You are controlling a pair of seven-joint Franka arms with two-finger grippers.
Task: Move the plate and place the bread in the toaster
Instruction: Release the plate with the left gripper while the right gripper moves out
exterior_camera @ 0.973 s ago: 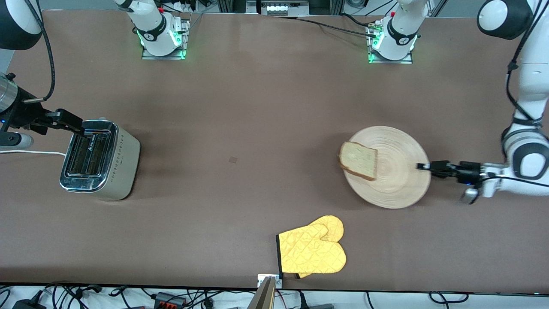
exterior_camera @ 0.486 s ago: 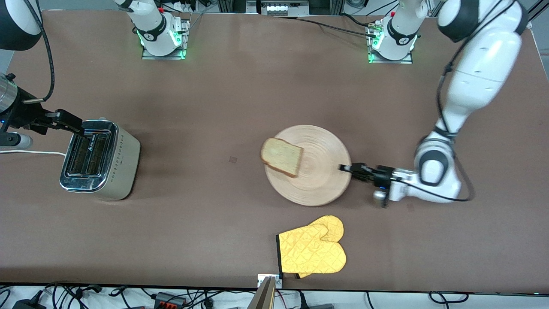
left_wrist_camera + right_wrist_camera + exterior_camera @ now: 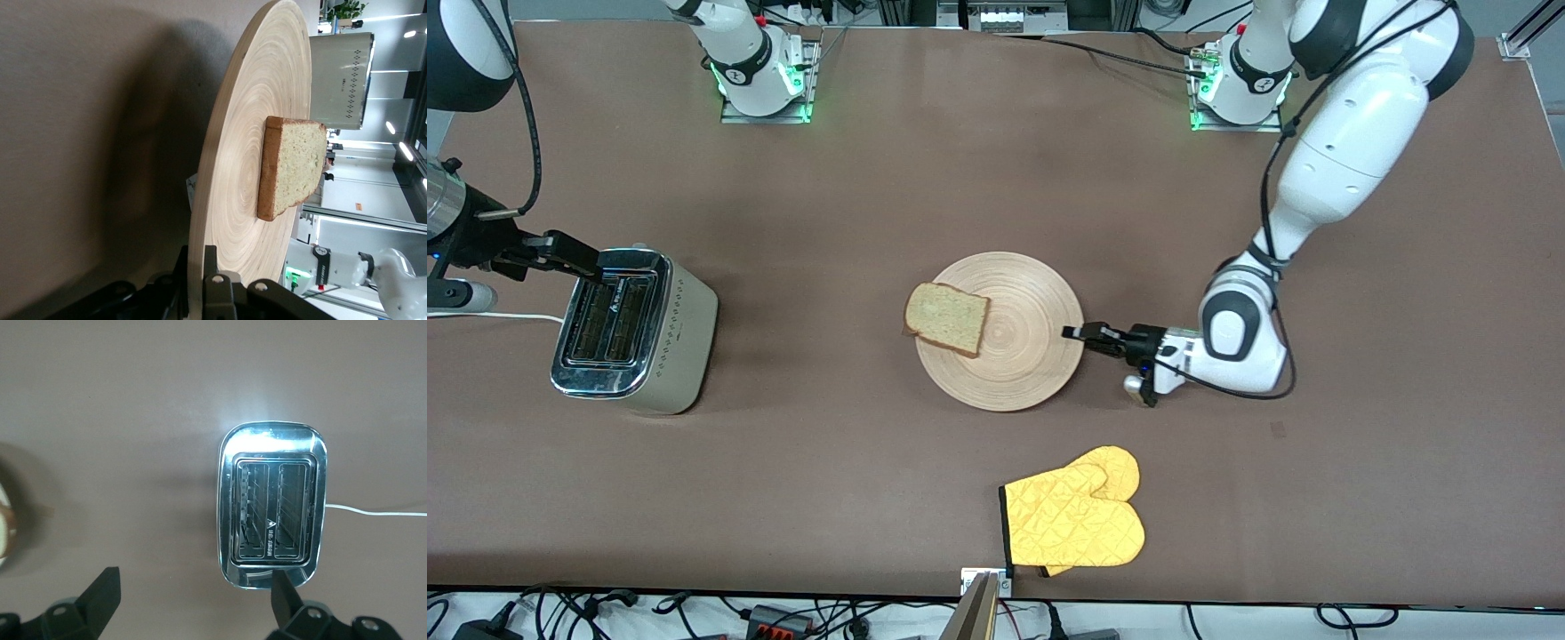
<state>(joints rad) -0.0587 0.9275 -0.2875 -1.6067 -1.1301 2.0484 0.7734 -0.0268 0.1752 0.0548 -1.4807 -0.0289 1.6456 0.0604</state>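
The plate [image 3: 1000, 331] is clamped at its rim by the left hand [image 3: 1080, 334], whose fingers pinch the edge toward the left arm's end of the table [image 3: 960, 160]; the left wrist view shows the rim running straight into the dark fingers. The plate sits low near the middle of the table, though whether it rests flat or rides just off the surface I cannot tell. On it, at the edge away from the left hand, lies the bread [image 3: 947, 318], one corner overhanging the rim toward the toaster [image 3: 633, 331]. The toaster stands well apart, toward the right arm's end. The right hand [image 3: 193, 607] waits over it, fingers spread wide and grasping nothing, with both slots showing ahead of the right-hand finger in the right wrist view.

The likeliest trouble is the bread sliding off: it lies loose on a smooth surface, already past the edge, so a tilt or a sudden stop could tip it onto the table. A one-sided pinch on a wide disc may also let the plate pivot or slip out. Later, the slice must enter a narrow slot edge-on, and a skewed grasp would jam it on the chrome lip.

The plate is pale wood, round and shallow, with fine concentric rings. The bread is squarish, pale and speckled, with a darker brown crust. The toaster is polished metal, rounded, with rows of small dots on its side and a white cord [image 3: 373, 512]. A quilted yellow oven mitt [image 3: 1074, 516] lies nearer the front camera than the plate.
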